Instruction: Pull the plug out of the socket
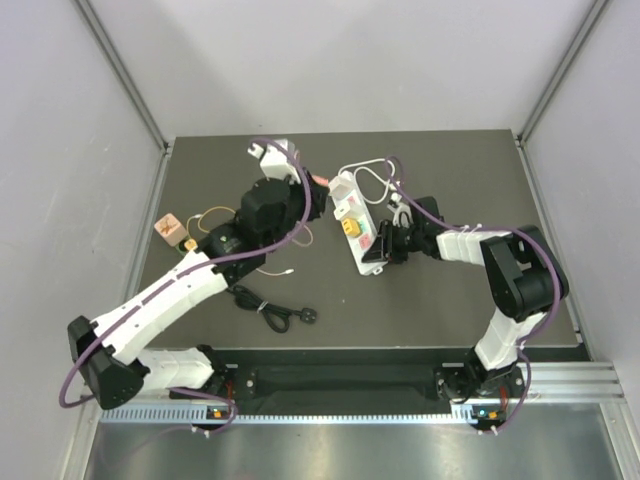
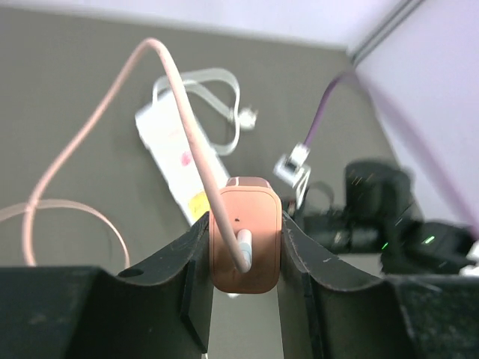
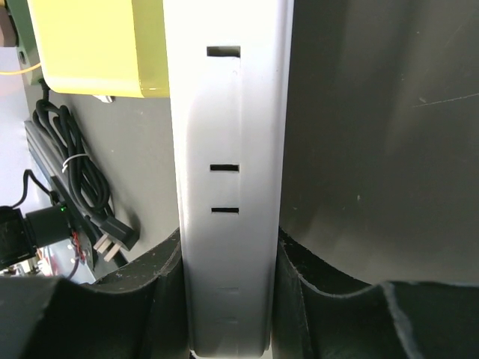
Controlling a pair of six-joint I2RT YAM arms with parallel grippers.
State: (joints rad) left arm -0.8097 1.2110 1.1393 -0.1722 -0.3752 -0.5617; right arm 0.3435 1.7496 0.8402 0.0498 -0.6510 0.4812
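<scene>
My left gripper (image 2: 245, 258) is shut on a salmon-pink plug (image 2: 245, 243), and its pink cable (image 2: 183, 112) arcs up and away to the left. In the left wrist view the white socket strip (image 2: 168, 153) lies on the table beyond the plug, apart from it; the plug's prongs are hidden. From above, the left gripper (image 1: 318, 190) hovers by the far end of the socket strip (image 1: 345, 205). My right gripper (image 1: 378, 245) is shut on the strip's near end (image 3: 228, 187). A yellow plug (image 3: 97, 45) sits in the strip.
A black cable with a plug (image 1: 268, 308) lies near the front of the dark mat. A small tan block (image 1: 168, 228) and a thin yellow wire (image 1: 215, 213) are at the left. The strip's white cord (image 1: 372, 176) loops at the back. Grey walls enclose both sides.
</scene>
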